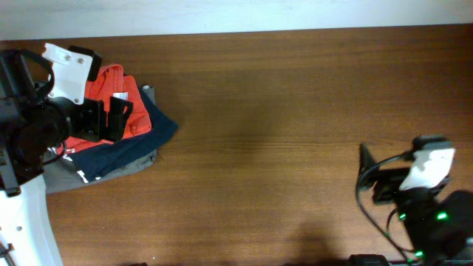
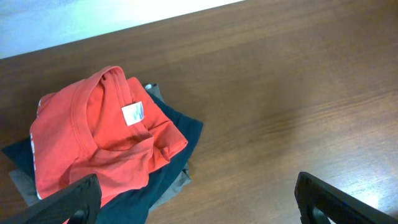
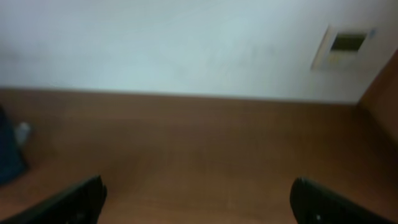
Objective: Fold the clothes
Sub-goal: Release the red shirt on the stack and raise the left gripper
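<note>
Well below and ahead of the left gripper (image 2: 198, 205), jaws wide apart and empty, the orange-red T-shirt (image 2: 93, 143) lies crumpled atop a navy garment (image 2: 183, 127) and a grey garment (image 2: 181, 182) on the bench (image 2: 292, 87). It looks light, soft and limp, likely to sag and drag the pile. The thicker collar by the white neck tag (image 2: 132, 114) should give a sure pinch. Well away, the right gripper (image 3: 196, 202) hangs open, empty.

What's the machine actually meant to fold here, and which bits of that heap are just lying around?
For the job: orange-red T-shirt, crumpled, on top.
Just lying about: navy garment under it; grey garment at the bottom.
</note>
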`<move>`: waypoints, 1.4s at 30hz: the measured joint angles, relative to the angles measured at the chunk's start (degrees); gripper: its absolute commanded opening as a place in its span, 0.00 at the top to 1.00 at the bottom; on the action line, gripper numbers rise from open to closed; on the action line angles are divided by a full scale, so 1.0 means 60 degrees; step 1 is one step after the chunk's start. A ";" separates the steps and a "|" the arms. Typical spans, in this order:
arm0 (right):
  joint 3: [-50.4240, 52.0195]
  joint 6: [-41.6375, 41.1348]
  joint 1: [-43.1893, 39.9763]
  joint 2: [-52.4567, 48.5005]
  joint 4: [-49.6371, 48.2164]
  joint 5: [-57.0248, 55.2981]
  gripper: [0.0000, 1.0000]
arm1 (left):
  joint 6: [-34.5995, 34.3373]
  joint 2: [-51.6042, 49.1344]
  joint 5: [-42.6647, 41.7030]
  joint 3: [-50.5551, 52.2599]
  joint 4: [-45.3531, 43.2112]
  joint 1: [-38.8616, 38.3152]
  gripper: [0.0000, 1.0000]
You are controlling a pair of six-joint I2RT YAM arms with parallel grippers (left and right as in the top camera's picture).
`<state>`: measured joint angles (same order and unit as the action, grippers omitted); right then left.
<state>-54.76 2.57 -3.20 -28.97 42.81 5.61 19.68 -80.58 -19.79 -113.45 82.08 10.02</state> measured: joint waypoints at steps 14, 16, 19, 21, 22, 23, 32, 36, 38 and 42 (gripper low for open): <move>0.6200 0.0076 0.0000 0.4630 -0.2135 0.0911 0.01 | -0.0004 0.0000 0.0029 -0.0004 0.0004 0.0000 0.01; 0.6502 0.0084 0.0000 0.4634 -0.2302 0.1005 0.01 | -0.0018 0.0000 0.0029 -0.0004 0.0004 0.0000 0.01; 0.6954 0.0080 0.0000 0.4634 -0.2732 0.1064 0.01 | -0.0029 0.0000 0.0029 -0.0004 0.0004 0.0000 0.01; 0.7293 0.0080 0.0000 0.4634 -0.3169 0.1086 0.01 | -0.0029 0.0000 0.0029 -0.0004 0.0004 0.0000 0.01; 0.7457 0.0076 0.0000 0.4634 -0.3370 0.1089 0.01 | -0.0029 0.0000 0.0029 -0.0004 0.0004 0.0000 0.01; 0.7665 0.0084 0.0000 0.4634 -0.3592 0.1089 0.01 | -0.0029 0.0000 0.0029 -0.0004 0.0007 0.0000 0.01; 0.8113 0.0080 0.0000 0.4615 -0.4105 0.1093 0.01 | -0.0029 0.0000 0.0029 -0.0004 0.0007 0.0000 0.01; 0.8113 0.0076 0.0000 0.4615 -0.4105 0.1093 0.01 | -0.0029 0.0000 0.0029 -0.0004 0.0004 0.0000 0.01; 0.8113 0.0080 0.0000 0.4615 -0.4109 0.1093 0.01 | -0.0029 0.0000 0.0029 -0.0004 0.0004 0.0000 0.01; 0.8113 0.0084 0.0000 0.4615 -0.4105 0.1093 0.01 | -0.0029 0.0000 0.0029 -0.0004 0.0007 0.0000 0.01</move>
<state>-6.09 3.07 -3.20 -1.28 18.17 12.16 19.51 -80.58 -19.62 -113.47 82.13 10.02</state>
